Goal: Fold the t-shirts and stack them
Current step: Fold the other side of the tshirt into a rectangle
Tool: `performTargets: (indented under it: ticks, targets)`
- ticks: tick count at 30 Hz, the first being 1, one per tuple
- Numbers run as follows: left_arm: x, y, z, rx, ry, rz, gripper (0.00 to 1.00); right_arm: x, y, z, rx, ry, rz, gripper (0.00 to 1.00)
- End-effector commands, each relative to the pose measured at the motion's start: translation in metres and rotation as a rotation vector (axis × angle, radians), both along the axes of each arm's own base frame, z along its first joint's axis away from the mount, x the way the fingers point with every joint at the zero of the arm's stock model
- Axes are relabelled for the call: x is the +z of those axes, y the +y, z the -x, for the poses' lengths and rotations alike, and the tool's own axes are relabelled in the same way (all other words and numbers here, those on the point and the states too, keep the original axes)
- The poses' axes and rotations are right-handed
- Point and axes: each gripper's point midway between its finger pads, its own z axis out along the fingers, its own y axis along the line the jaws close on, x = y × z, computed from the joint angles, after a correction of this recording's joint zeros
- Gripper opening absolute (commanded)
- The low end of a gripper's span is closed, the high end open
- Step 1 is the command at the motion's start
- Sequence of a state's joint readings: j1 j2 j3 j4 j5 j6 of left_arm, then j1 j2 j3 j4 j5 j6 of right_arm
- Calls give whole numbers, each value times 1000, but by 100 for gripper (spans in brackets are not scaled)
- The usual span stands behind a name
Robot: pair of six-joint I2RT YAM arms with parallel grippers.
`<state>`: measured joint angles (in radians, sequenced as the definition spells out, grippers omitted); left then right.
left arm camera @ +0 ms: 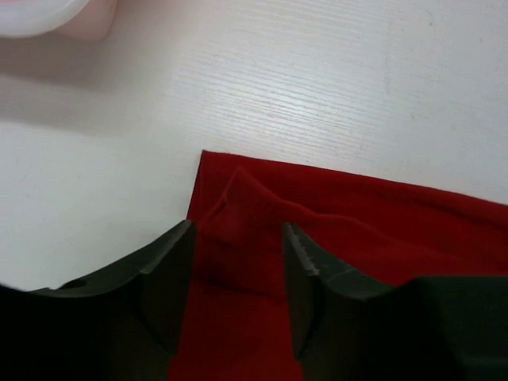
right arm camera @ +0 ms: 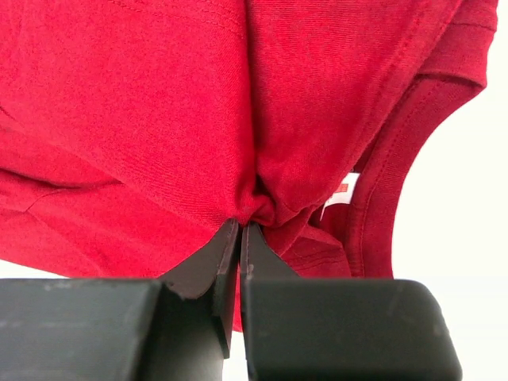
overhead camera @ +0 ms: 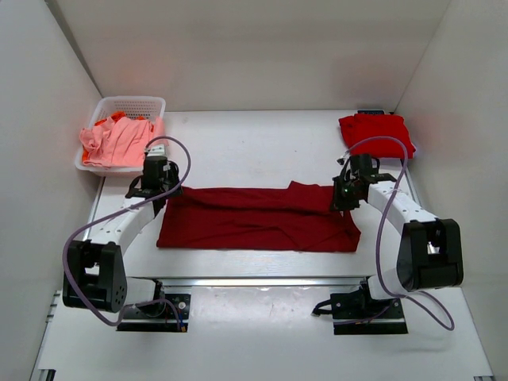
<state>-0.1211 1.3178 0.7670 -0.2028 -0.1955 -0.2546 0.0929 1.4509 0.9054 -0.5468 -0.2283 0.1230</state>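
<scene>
White table [overhead camera: 238, 151]: right fingers [right arm camera: 214, 266] pinch maroon t-shirt [overhead camera: 254, 218], open left fingers [left arm camera: 168, 270] straddle its corner.

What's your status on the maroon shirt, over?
Left pincer open astride corner of maroon shirt. Right pincer shut on its collar end. Red shirt and basket lie apart.

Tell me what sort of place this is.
Probably a robot lab test cell, not a home: plain white panels wall in a white table, the left arm and right arm are bolted at its near edge, and a white basket holds t-shirts.
</scene>
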Motion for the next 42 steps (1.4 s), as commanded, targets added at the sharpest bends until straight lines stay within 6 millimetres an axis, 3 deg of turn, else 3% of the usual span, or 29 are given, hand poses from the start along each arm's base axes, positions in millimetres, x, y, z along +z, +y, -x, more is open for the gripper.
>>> performTargets:
  ticks: [1, 5, 12, 16, 20, 27, 30, 32, 34, 38, 42]
  targets:
    - [11, 17, 8, 101, -24, -15, 60, 6, 0, 9, 3, -13, 4, 1]
    - [13, 29, 6, 165, -23, 3, 63, -2, 4, 20, 18, 14, 9, 0]
    - [10, 16, -14, 132, -10, 54, 65, -4, 7, 23, 12, 12, -11, 1]
    - [-8, 11, -26, 133, 43, 102, 56, -4, 6, 22, 15, 7, -11, 0]
    - [-33, 8, -30, 156, 106, 139, 54, -6, 8, 22, 12, 8, -16, 1]
    - [-56, 8, -31, 187, 177, 142, 54, -9, 11, 25, 17, 23, -30, 0]
    - [-61, 6, -29, 193, 180, 164, 49, -9, 12, 22, 23, 19, -37, 1]
    - [-64, 8, -27, 203, 193, 173, 40, -12, 12, 25, 20, 29, -37, 0]
    - [-58, 6, -32, 192, 173, 182, 34, -10, 12, 21, 22, 16, -38, 0]
    - [-46, 8, -40, 212, 126, 215, 12, -12, 13, 23, 26, 27, -39, 0]
    - [-34, 9, -50, 221, 68, 246, 5, -12, 15, 23, 32, 30, -41, 0]
